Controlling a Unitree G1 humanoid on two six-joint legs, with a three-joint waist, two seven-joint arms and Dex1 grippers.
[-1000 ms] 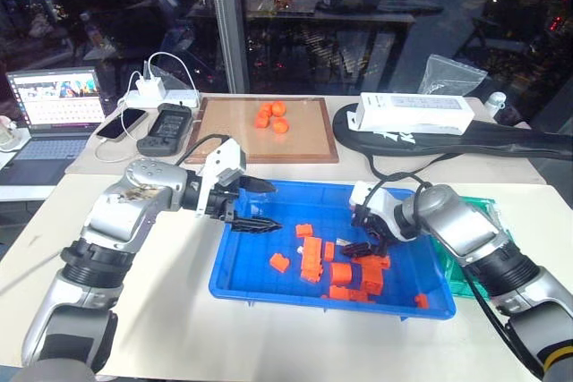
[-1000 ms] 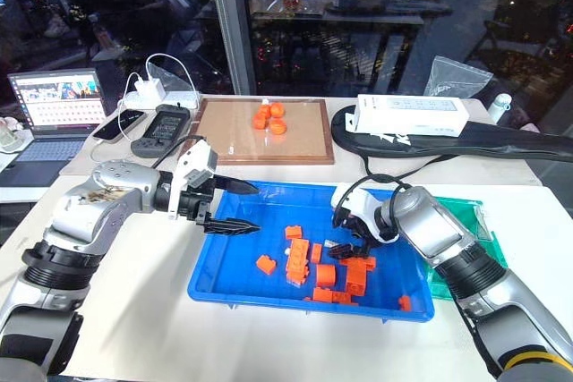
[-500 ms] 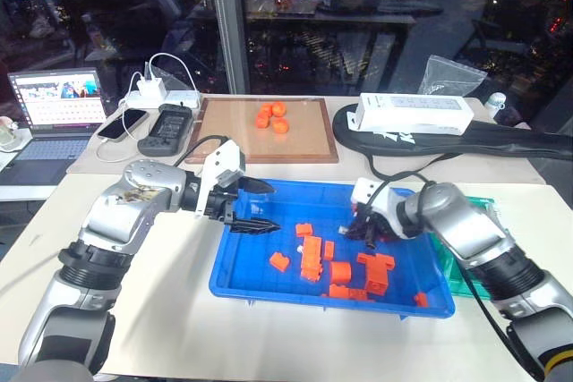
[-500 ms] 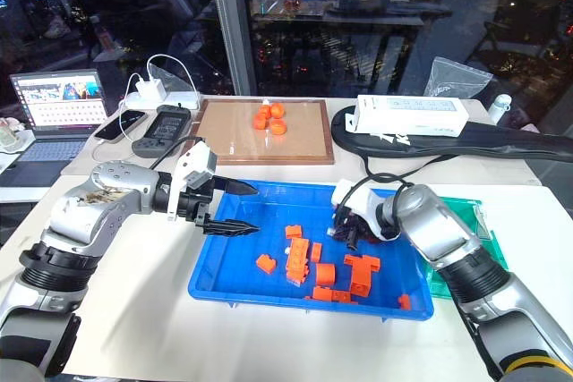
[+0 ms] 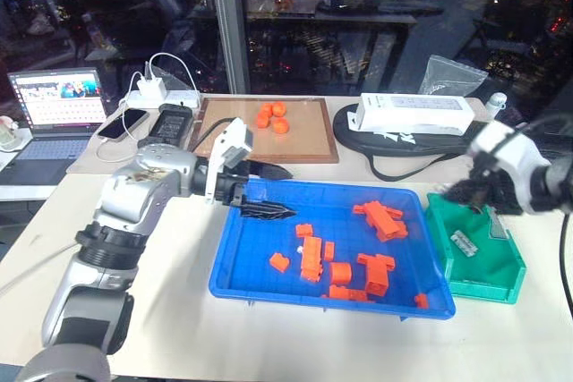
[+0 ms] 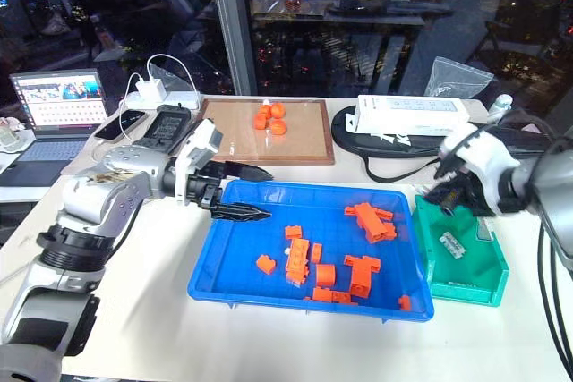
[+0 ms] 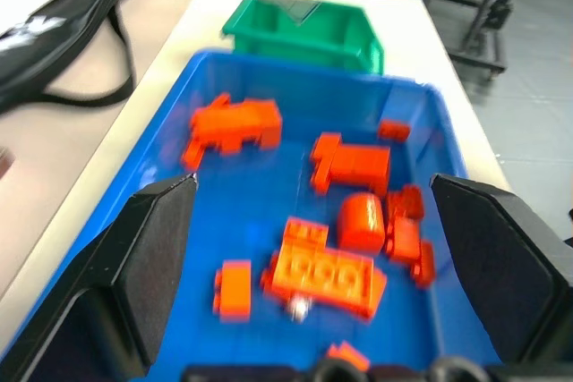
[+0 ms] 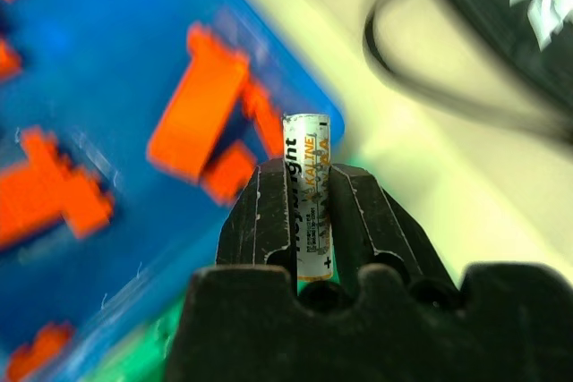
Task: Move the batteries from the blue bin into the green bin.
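Nearest on the pale tabletop (image 5: 179, 328) sits the big shallow bright-blue plastic bin (image 5: 269, 291) w/ raised rim, holding scattered orange plastic blocks (image 5: 312, 257); one small silver-grey battery end (image 7: 300, 309) pokes out beside the biggest block in the left wrist view. Just right of it, touching or nearly so, is the small teal-green plastic bin (image 5: 501, 276) w/ angled walls, w/ a silver-grey cylindrical battery (image 5: 463, 241) lying on its floor. Left pincer (image 5: 269, 191) hovers over the blue bin's far-left corner, black fingers (image 7: 148, 248) spread wide, nothing between them. Right pincer (image 5: 474, 192) hangs above the green bin's far edge, jaws closed on a silver-grey cylindrical battery w/ printed label (image 8: 307, 194), which stands upright along the fingers w/ its top end clear of the tips; blue bin and blocks lie blurred under it in the right wrist view. Further back: a brown wooden-framed tray (image 5: 224, 136) carrying a few round orange pieces (image 5: 271, 116), a white rectangular box (image 5: 414, 114) resting on a long black bag (image 5: 501, 139) w/ a black cable looping off it toward the bins. Far left: black handheld device (image 5: 166, 128), a phone (image 5: 121, 123), white charger w/ cord (image 5: 149, 89), open laptop (image 5: 55, 100). Clear plastic bag (image 5: 452, 74) at far right, dark window glass behind.
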